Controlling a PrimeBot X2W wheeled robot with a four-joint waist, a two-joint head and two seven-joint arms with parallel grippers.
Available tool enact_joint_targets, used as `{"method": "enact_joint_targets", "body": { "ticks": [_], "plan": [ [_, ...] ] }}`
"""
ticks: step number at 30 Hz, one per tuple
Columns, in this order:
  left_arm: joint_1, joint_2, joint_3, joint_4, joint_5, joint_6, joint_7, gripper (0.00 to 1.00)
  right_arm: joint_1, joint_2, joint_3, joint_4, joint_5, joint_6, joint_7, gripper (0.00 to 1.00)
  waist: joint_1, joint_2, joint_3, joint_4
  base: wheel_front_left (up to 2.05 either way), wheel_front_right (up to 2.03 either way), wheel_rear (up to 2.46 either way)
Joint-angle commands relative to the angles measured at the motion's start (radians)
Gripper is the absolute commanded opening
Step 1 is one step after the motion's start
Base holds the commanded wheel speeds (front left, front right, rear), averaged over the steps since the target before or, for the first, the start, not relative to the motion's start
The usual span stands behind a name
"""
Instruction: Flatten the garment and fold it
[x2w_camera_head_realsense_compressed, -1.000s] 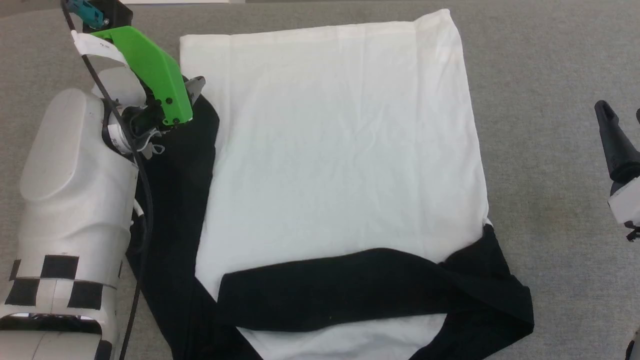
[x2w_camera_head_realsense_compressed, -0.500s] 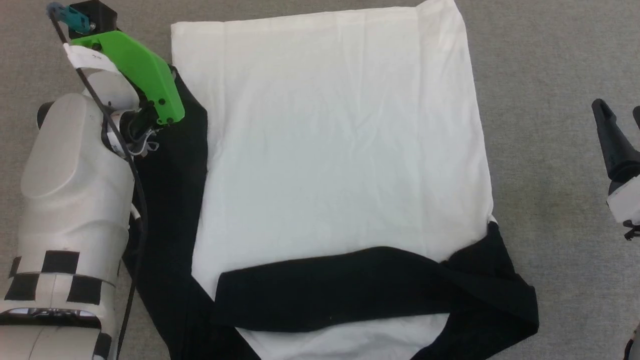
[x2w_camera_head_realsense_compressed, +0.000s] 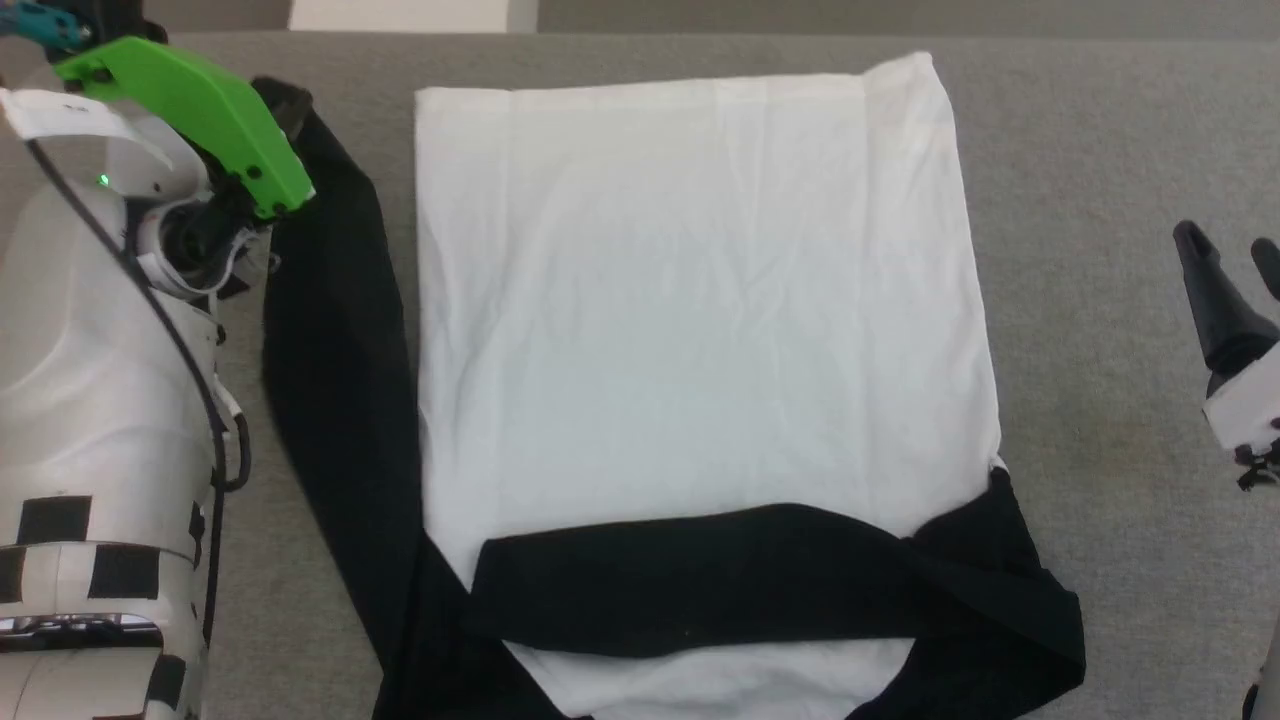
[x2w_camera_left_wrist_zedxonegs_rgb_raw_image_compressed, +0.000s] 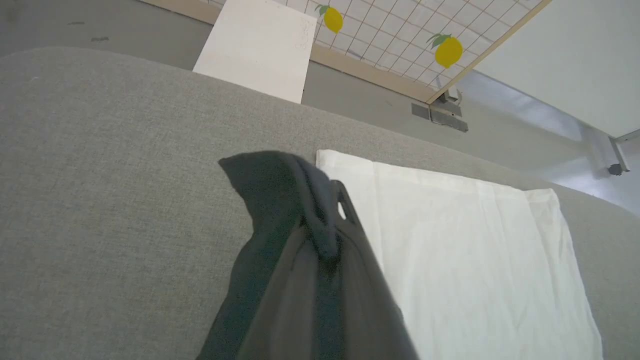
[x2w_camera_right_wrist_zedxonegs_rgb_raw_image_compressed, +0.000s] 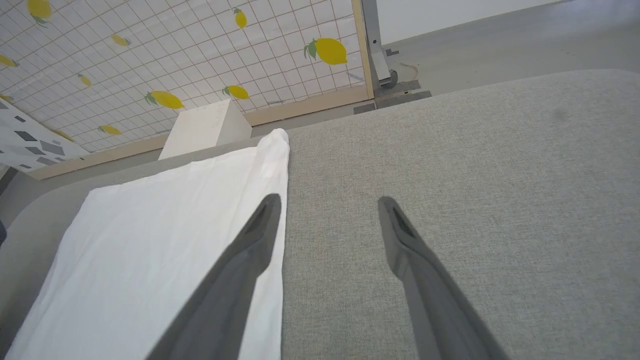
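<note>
ROBOT TAKES HOLD OF A SLEEVE: A white shirt (x2w_camera_head_realsense_compressed: 700, 300) with black sleeves is lying spread out, plain side up, on a grey cloth-covered tabletop (x2w_camera_head_realsense_compressed: 1100, 150) between the robot's two arms. The left fingers (x2w_camera_left_wrist_zedxonegs_rgb_raw_image_compressed: 350, 225) are pressing closed on the end of one black sleeve (x2w_camera_head_realsense_compressed: 330, 330). They are pinching the dark cloth just short of their tips, so the cuff (x2w_camera_left_wrist_zedxonegs_rgb_raw_image_compressed: 265, 180) is bunching up and flopping over beyond them and to their left. From that grip the sleeve is running back toward the robot in a long strip beside the left edge of the white body, which is resting just to the right of those fingers. A green bracket (x2w_camera_head_realsense_compressed: 190, 100) on the left wrist is showing just beside the sleeve's far end.

The right fingers (x2w_camera_right_wrist_zedxonegs_rgb_raw_image_compressed: 250, 255) are standing wide apart and gripping nothing, hanging over bare tabletop just off the shirt's right edge. The white cloth is stretching away to their left, with its far corner (x2w_camera_right_wrist_zedxonegs_rgb_raw_image_compressed: 275, 140) lying ahead of the left-hand tip. The second black sleeve (x2w_camera_head_realsense_compressed: 720, 580) is lying folded across the near part of the white body, behind and to the left of the right fingers.

Beyond the tabletop, ahead of both sets of fingers, a white box (x2w_camera_left_wrist_zedxonegs_rgb_raw_image_compressed: 260, 47) is sitting on the floor in front of a gridded panel (x2w_camera_right_wrist_zedxonegs_rgb_raw_image_compressed: 200, 50) printed with lemons.
</note>
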Motion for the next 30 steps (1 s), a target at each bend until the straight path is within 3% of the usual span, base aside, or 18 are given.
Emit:
{"method": "enact_joint_targets", "body": {
  "ticks": [1, 8, 17, 23, 30],
  "plan": [
    [0.011, 0.004, -0.001, -0.028, -0.015, -0.014, 0.002, 0.0, 0.017, 0.001, -0.007, 0.01, -0.005, -0.001, -0.01, 1.0, -0.0001, 0.0, -0.059, 0.048, 0.0, 0.0, 0.0],
    [0.071, -0.053, -0.1, -0.268, -0.07, -0.048, 0.094, 0.0, 0.052, 0.001, -0.023, 0.055, 0.026, -0.001, -0.033, 1.0, -0.0001, 0.0, -0.148, 0.093, 0.0, 0.0, 0.0],
    [0.23, -0.19, -0.363, -0.562, -0.156, -0.055, 0.222, 0.0, 0.059, 0.001, -0.003, 0.093, 0.048, -0.001, -0.056, 1.0, -0.0001, 0.0, -0.192, 0.062, 0.0, 0.0, 0.0],
    [0.322, -0.228, -0.541, -0.596, -0.213, -0.055, 0.24, 0.0, 0.073, 0.001, 0.002, 0.097, 0.048, -0.001, -0.061, 1.0, -0.0001, 0.0, -0.18, 0.006, 0.0, 0.0, 0.0],
    [0.406, -0.238, -0.743, -0.53, -0.217, -0.055, 0.258, 0.0, 0.079, 0.001, 0.001, 0.097, 0.055, -0.001, -0.067, 1.0, -0.0001, 0.0, -0.16, -0.048, 0.0, 0.0, 0.0]
  ]
}}
